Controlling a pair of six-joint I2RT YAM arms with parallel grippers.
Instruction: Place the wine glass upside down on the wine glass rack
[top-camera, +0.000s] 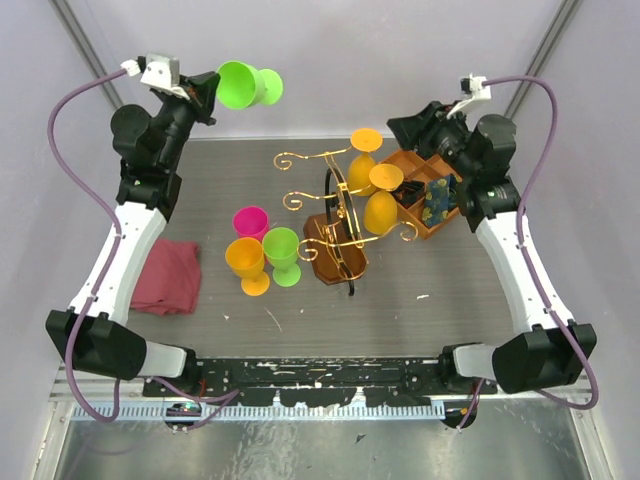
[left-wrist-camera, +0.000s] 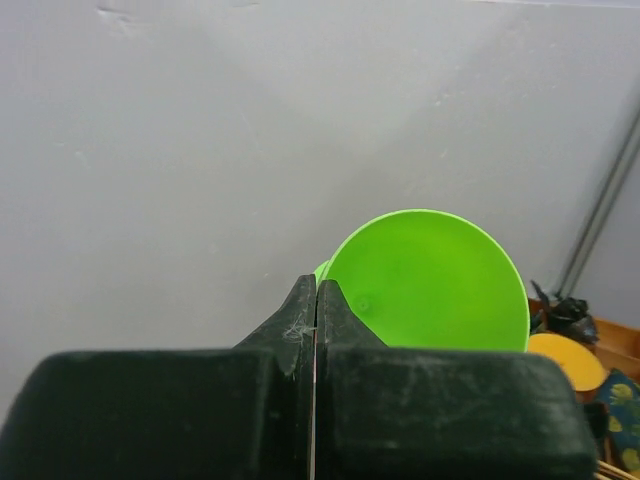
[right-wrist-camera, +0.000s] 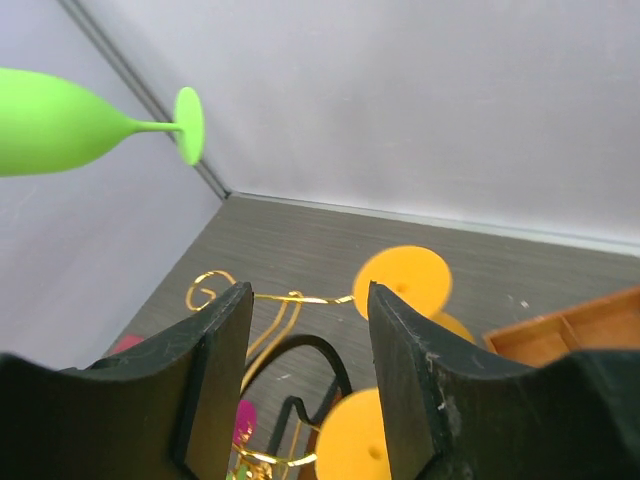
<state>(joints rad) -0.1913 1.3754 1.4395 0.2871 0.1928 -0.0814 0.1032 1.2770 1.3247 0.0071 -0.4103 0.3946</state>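
My left gripper (top-camera: 207, 95) is shut on a bright green wine glass (top-camera: 248, 85), held high in the air at the back left and lying sideways. In the left wrist view its round green face (left-wrist-camera: 425, 285) shows just past my closed fingertips. The right wrist view shows the wine glass (right-wrist-camera: 60, 125) side-on, bowl to the left and foot to the right. The gold wire wine glass rack (top-camera: 335, 205) stands mid-table on a dark wooden base. Two orange glasses (top-camera: 365, 160) hang upside down on it. My right gripper (right-wrist-camera: 308, 295) hovers open and empty to the right of the wine glass rack (right-wrist-camera: 270, 298).
A pink cup (top-camera: 250, 220), an orange glass (top-camera: 246, 262) and a green glass (top-camera: 283, 255) stand upright left of the rack. A maroon cloth (top-camera: 168, 275) lies by the left arm. An orange-brown wooden tray (top-camera: 412, 165) sits under the right arm.
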